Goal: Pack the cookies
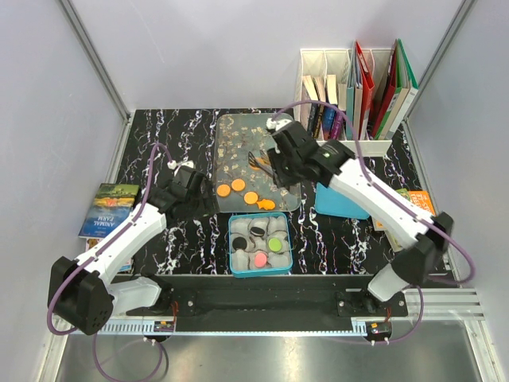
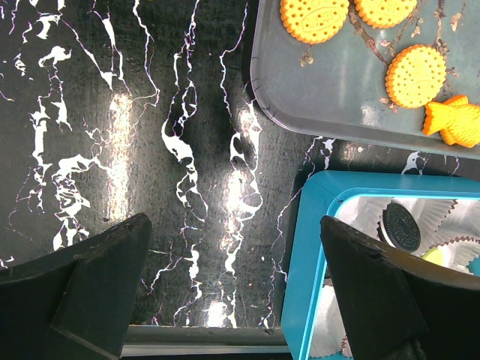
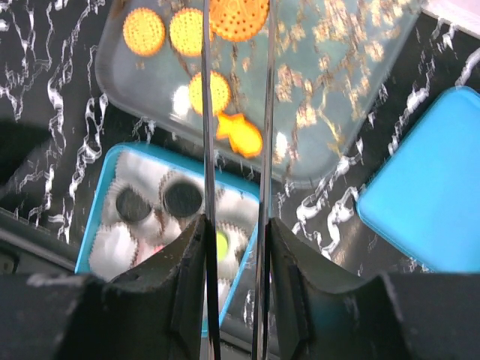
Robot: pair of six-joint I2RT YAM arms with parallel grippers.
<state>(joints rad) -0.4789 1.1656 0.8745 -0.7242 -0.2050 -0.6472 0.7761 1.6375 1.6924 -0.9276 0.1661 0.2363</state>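
**Cookies: 4 on tray, 1 in tongs, rest boxed**

Orange cookies lie flat, faces up, at the near-left corner of the clear patterned tray. There are 3 round ones and 1 fish-shaped cookie, whose long axis runs roughly along the tray's near edge. Black, green and pink cookies lie in paper cups inside the blue box, just nearer than the tray.

The right hand is above the tray's middle, its arm reaching in from the right. It is clamped on metal tongs, and 1 round orange cookie sits between the tong tips.

The left hand hovers with fingers wide apart and nothing between them, over bare desk left of the tray and box.

A blue lid lies right of the tray.
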